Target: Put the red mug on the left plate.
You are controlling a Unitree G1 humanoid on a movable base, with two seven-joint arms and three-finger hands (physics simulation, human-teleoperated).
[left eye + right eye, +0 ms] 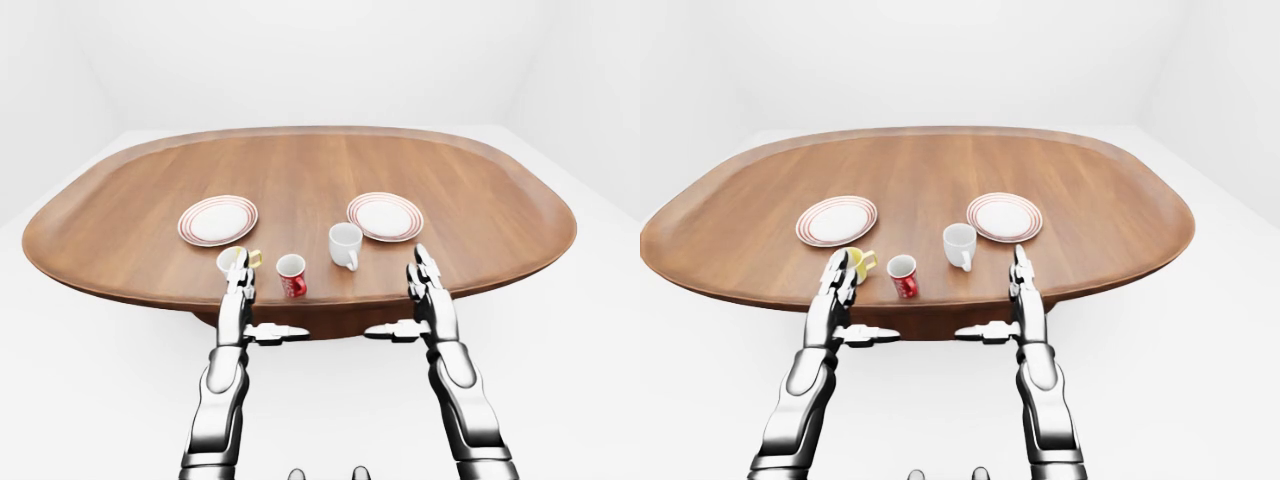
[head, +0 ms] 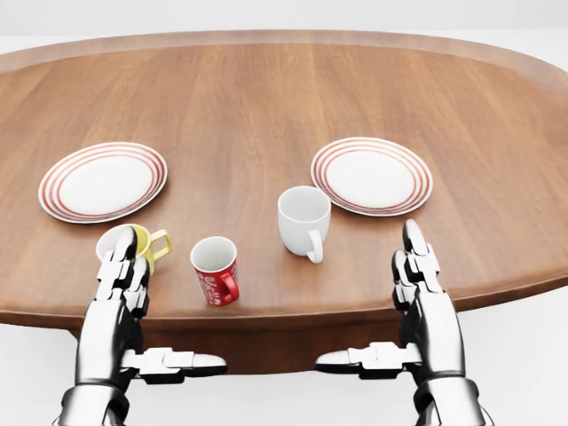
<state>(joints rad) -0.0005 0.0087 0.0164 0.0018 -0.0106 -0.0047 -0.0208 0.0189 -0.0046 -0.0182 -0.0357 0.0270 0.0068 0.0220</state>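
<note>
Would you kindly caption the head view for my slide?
Both open hands, left hand and right hand, hover at the table edge; red mug not yet grasped.

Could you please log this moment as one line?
red mug: on table, untouched | left plate: bare | left hand: open | right hand: open
</note>
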